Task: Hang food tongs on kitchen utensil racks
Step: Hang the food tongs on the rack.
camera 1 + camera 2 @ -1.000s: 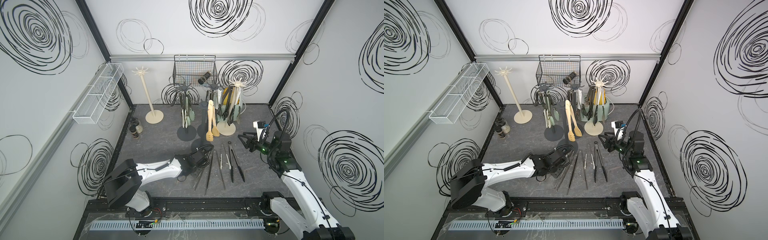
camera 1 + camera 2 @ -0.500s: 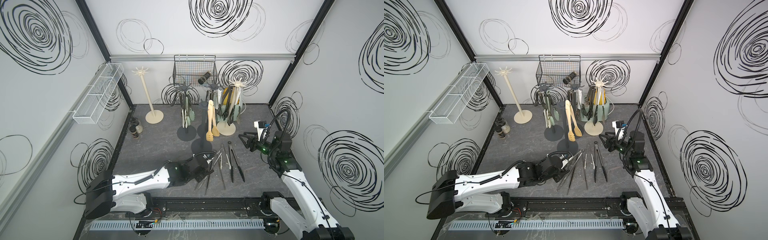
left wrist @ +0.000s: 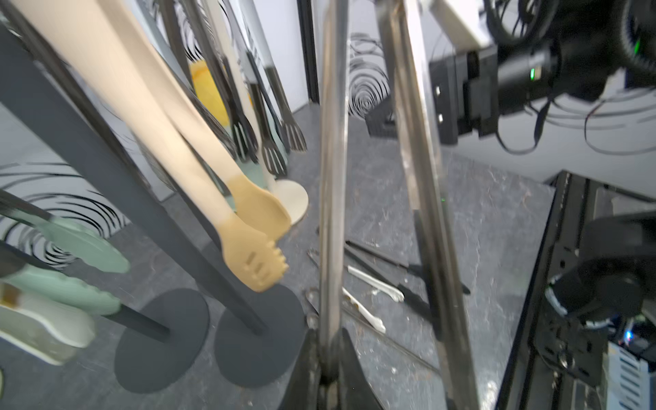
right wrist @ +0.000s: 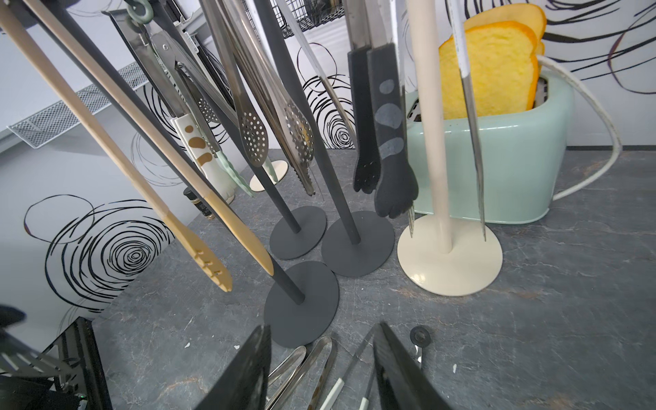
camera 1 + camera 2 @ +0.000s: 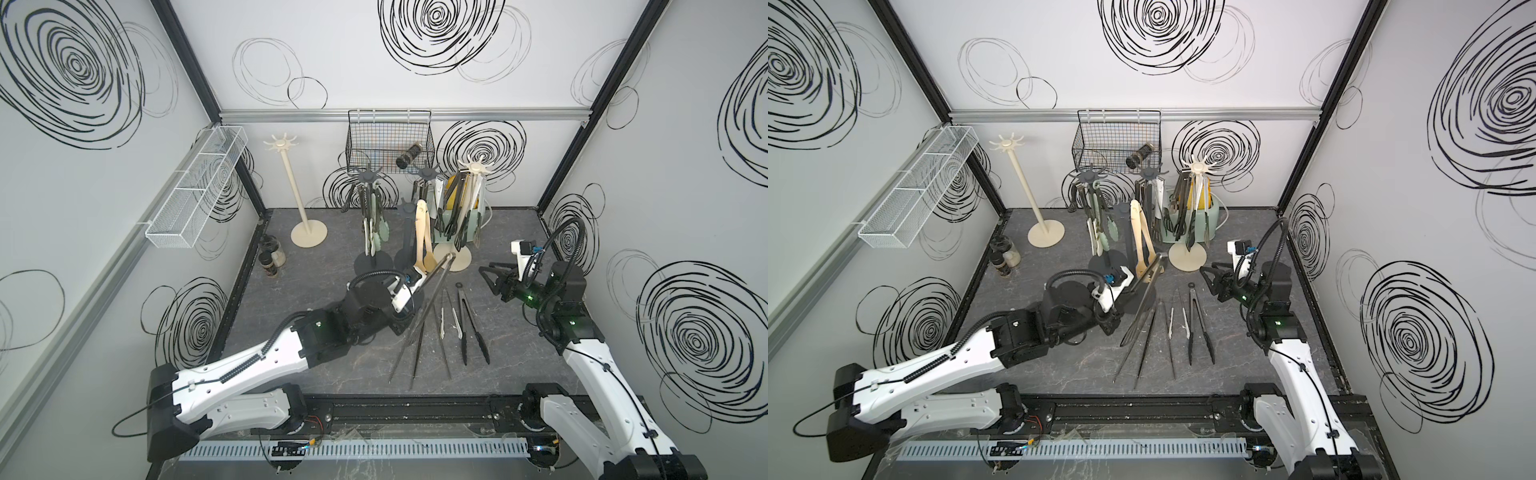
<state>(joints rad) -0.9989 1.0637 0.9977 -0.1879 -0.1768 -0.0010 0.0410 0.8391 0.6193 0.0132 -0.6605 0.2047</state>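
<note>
Steel tongs (image 5: pixel 432 293) are off the table (image 5: pixel 519 353), tilted, closed end raised toward the racks and tips low. Both top views show the left gripper (image 5: pixel 415 318) on them above mid-length. Right gripper (image 5: pixel 490 276) hovers apart from everything, jaws spread, holding nothing. Pick looks done, so this is the carry-to-hook step (my read). Other pairs lie flat on the table, incl. a black pair (image 5: pixel 471 332). Bare cream rack (image 5: pixel 297 195) at the far left has every hook free. Next move needs the closed end lifted to crown height and hooked on, clear of the crowded dark racks (image 5: pixel 368 176). Black wire basket (image 5: pixel 1100 145) on the back wall holds one dark jar (image 5: pixel 1140 154). White mesh tray (image 5: pixel 919 193) on the side wall shows nothing inside. Left wrist (blurred): fingers (image 3: pixel 305 369) pinched tight on one arm only and the second arm hangs free, so expect swing. Wooden tongs (image 3: pixel 255 262) hang just beside. Right wrist: jaws apart above the lying pairs. Pale green toaster (image 4: pixel 497 170) behind the loaded cream rack (image 4: pixel 449 259) carries two bread slices (image 4: pixel 490 67).
</note>
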